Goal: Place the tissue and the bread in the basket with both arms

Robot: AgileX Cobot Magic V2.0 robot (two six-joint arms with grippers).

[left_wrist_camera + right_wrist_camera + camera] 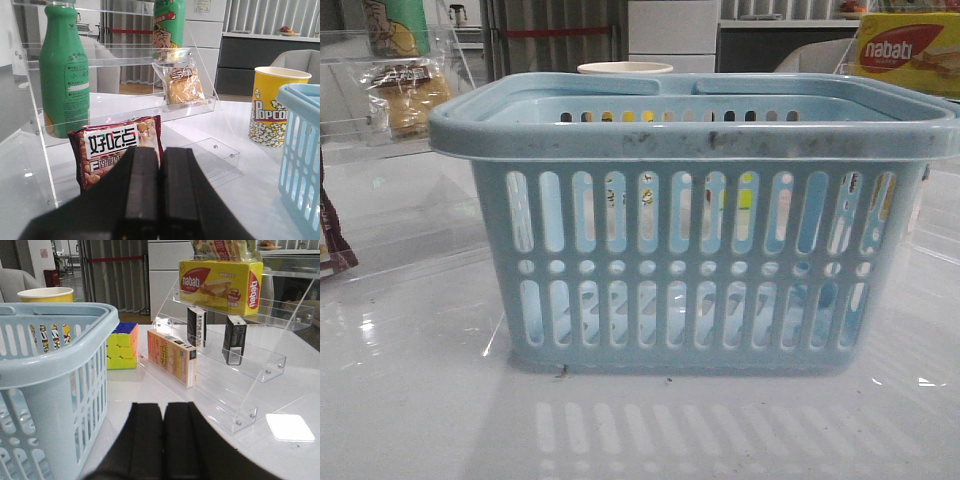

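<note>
I'm watching both grippers, left (159,200) and right (164,440), sitting with jaws closed and empty, the bread (183,86) on its clear shelf at eleven o'clock from the basket (695,135), risking a crinkly-bag slip or shelf-lip snag.

The basket (690,225) fills the table's (410,400) middle, its top open; clear shelves (250,385) crowd both sides, with bare table in front.

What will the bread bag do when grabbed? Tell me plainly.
The bread sits in a clear crinkly bag, so it probably flexes and slips a little. It looks light, and the buns could squash under a tight claw. It stands leaning on the acrylic shelf, so it may topple.
</note>
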